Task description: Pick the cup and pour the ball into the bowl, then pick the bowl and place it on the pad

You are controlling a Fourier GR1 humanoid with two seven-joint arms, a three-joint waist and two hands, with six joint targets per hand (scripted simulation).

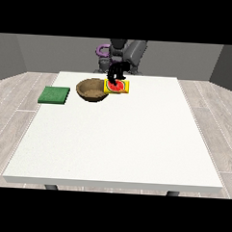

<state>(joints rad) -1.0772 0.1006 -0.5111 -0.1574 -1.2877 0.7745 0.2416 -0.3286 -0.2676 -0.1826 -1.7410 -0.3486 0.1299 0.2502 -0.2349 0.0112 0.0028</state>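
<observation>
A yellow cup (117,87) with red showing on its side is tipped, right beside the right rim of a brown bowl (92,90) at the table's far side. The only hand that shows (115,73), black and just left of the robot's trunk in the view, comes down onto the cup from above with its fingers curled round it. I cannot make out the ball as a separate thing. A flat green pad (54,95) lies left of the bowl near the table's left edge. No other hand is visible.
The white table (121,147) stretches wide and bare towards the camera. The robot's grey trunk (131,53) stands behind the far edge, with a purple part (101,50) at its side.
</observation>
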